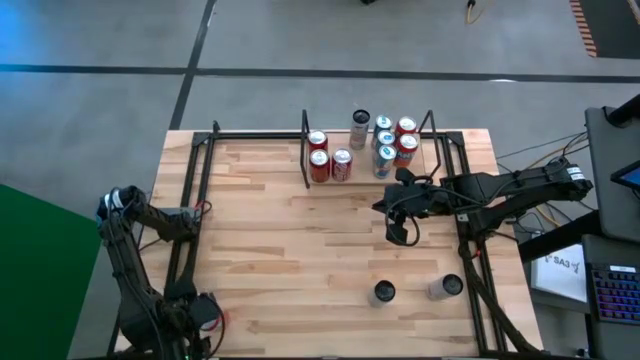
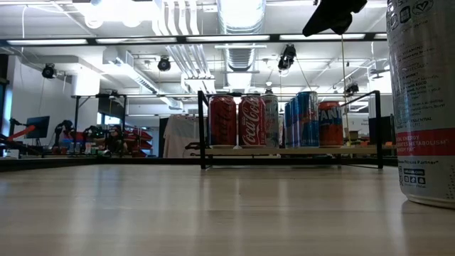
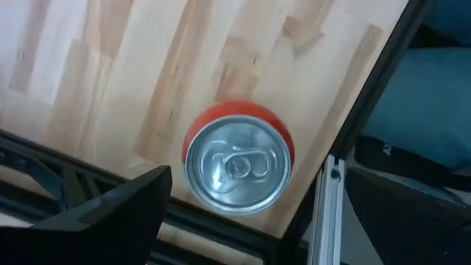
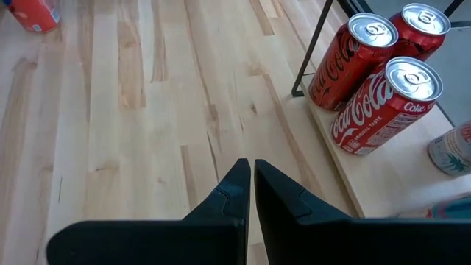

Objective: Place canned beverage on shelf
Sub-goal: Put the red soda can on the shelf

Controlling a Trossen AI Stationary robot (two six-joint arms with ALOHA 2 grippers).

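Cans [image 1: 341,163] crowd the shelf [image 1: 425,170]; right end effector [image 1: 398,236], empty with fingers pinched together, hangs beside it; left end effector [image 1: 203,312], spread wide, hovers over a red can [image 3: 238,157], likely next.

Cans [image 1: 385,145] crowding shelf [image 1: 445,160]; tabletop [image 1: 300,260] open

The shelf [image 1: 350,180], a small light-wood board framed by thin black posts and rails, sits at the far edge of the surface. Upright cans stand on it: three red cans [image 1: 319,165] at its left, blue and orange cans [image 1: 384,160] at its right. Two silver cans [image 1: 383,292] stand upright on the near surface.
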